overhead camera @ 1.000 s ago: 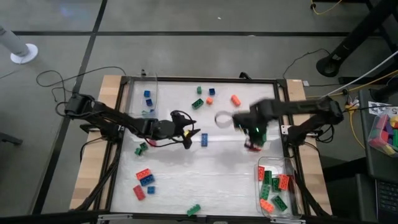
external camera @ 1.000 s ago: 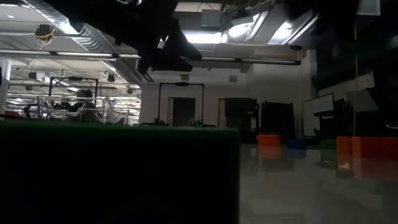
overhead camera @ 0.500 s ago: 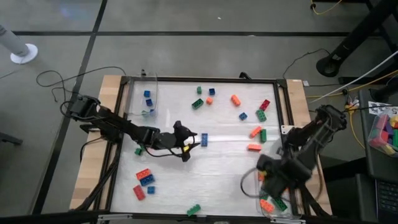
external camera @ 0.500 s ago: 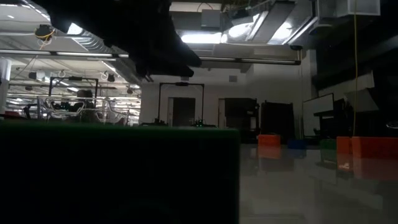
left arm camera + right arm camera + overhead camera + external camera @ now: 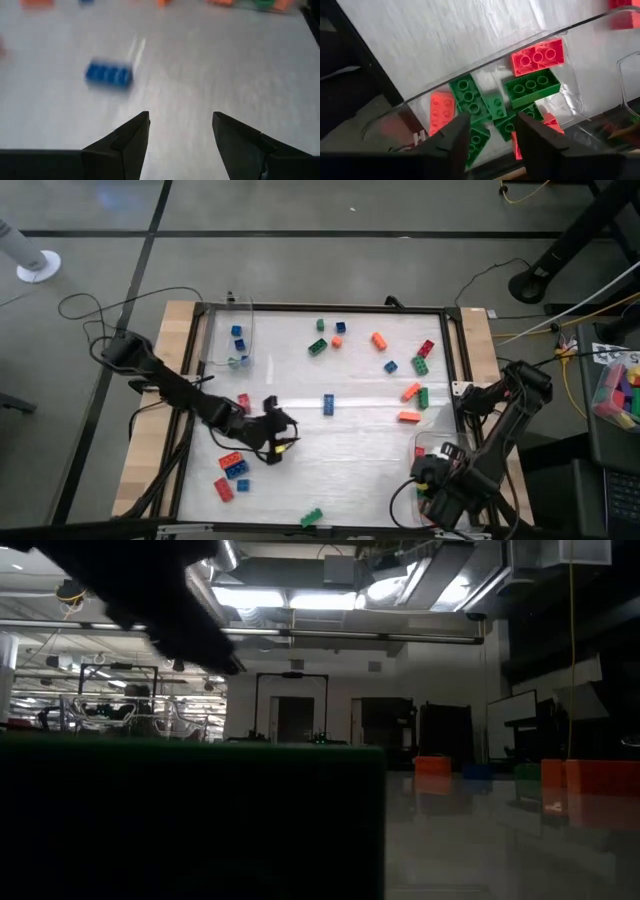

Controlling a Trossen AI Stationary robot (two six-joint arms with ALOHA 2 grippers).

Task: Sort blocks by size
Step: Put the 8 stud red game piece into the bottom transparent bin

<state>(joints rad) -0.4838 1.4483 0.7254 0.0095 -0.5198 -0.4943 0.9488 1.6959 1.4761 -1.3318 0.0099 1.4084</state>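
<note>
Blocks (image 5: 323, 347) lay scattered on the table (image 5: 350, 450); long ones filled the clear bin (image 5: 485, 65) under my right gripper (image 5: 491, 131), fingers parted, empty. My left gripper (image 5: 180, 131), spread, should center over the blue brick (image 5: 108, 74) before closing.

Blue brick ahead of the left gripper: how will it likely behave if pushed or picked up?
The blue brick is a flat-sided studded block lying flat, so it should slide, not roll or tip. It looks like rigid plastic, so probably stiff and light. The table looks smooth and shiny, so it may skid away from the open left gripper.
</note>
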